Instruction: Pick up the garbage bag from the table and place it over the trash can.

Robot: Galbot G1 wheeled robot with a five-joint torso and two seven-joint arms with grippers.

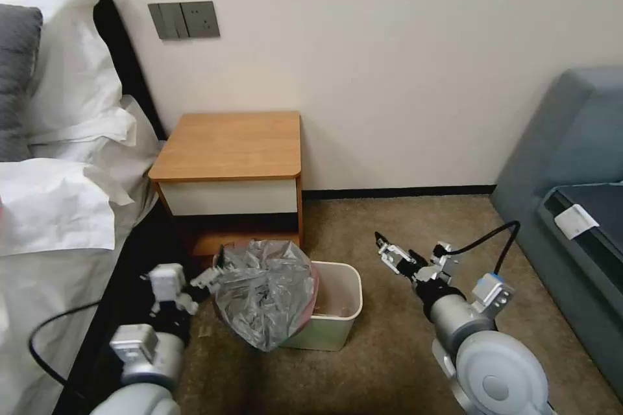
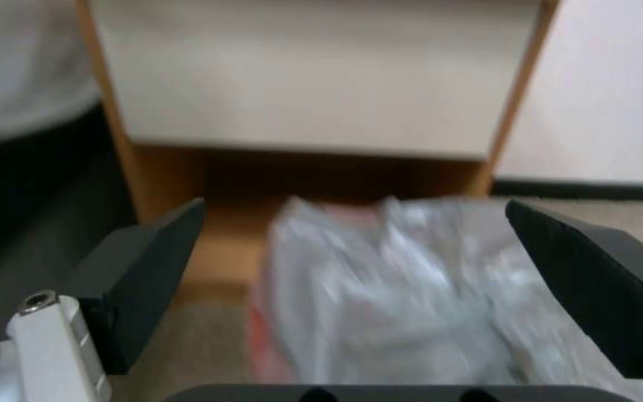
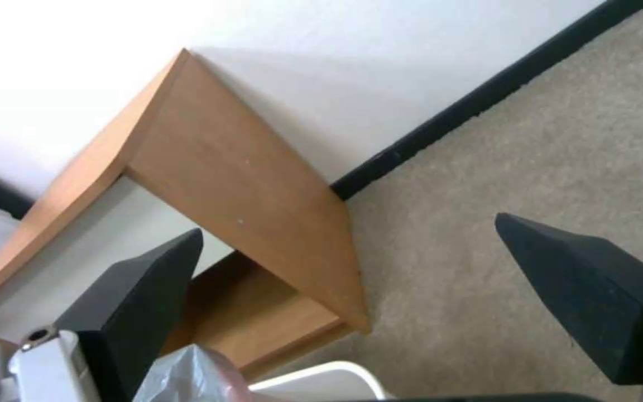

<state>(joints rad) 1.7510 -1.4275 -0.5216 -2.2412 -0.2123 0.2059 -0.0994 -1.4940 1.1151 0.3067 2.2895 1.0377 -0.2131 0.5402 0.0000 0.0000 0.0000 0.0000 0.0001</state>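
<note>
Garbage bag: thin crinkled grey film, shiny, pinkish edge; bunched mass draped over the left rim of the trash can, lower centre of frame, long axis roughly vertical, tapering downward. Can: cream plastic, rounded rectangular. Tabletop, orange-brown wood, bare. Left tool released, touching the bag's left edge. Right tool released, over carpet right of can.

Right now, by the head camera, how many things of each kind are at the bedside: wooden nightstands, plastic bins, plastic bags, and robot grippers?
Small square wooden nightstand with orange-brown top: 1
Small rectangular cream plastic bin: 1
Crinkled translucent grey plastic bag, draped over the bin's left side: 1
Grippers: 2, the left gripper beside the bag, the right gripper right of the bin, both open
Total: 5
</note>
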